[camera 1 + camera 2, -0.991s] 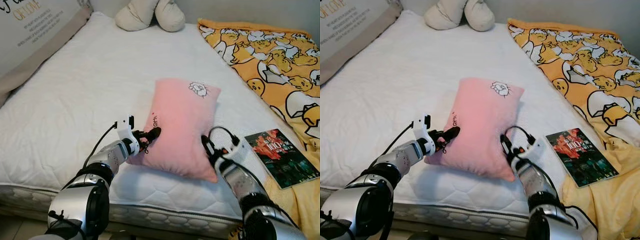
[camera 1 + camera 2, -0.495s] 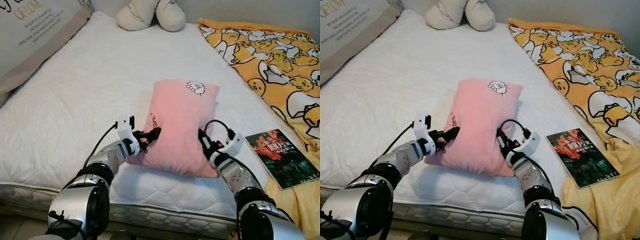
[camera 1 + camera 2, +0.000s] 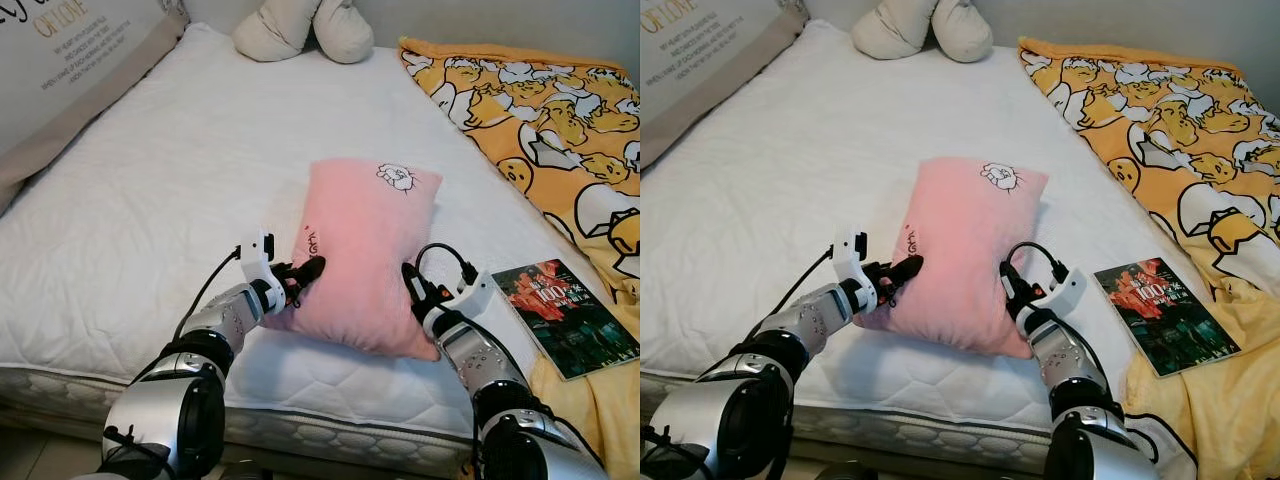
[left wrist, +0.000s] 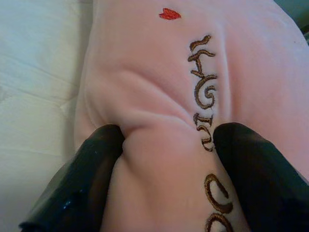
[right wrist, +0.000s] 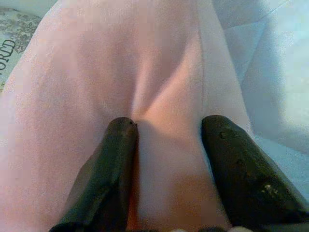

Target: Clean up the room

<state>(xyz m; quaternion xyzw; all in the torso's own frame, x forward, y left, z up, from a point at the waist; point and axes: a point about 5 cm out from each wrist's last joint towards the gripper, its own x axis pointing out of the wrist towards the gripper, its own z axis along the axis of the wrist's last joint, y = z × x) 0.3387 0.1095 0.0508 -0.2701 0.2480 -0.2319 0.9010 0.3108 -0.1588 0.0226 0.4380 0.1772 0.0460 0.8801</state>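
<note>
Left eye view: at frame centre, the pink pillow [image 3: 365, 255] lies on the bed [image 3: 150, 200], pinched from both sides by the left gripper [image 3: 298, 275] and right gripper [image 3: 412, 288], likely so it lifts level. A book [image 3: 560, 315] sits lower right beside a yellow blanket [image 3: 540, 130]; plush pillows [image 3: 300, 25] rest at top.

Left wrist view: black fingers [image 4: 87, 179] clamp a fold of pillow fabric.

Right wrist view: fingers [image 5: 113, 164] bite into the pillow's edge likewise.
</note>
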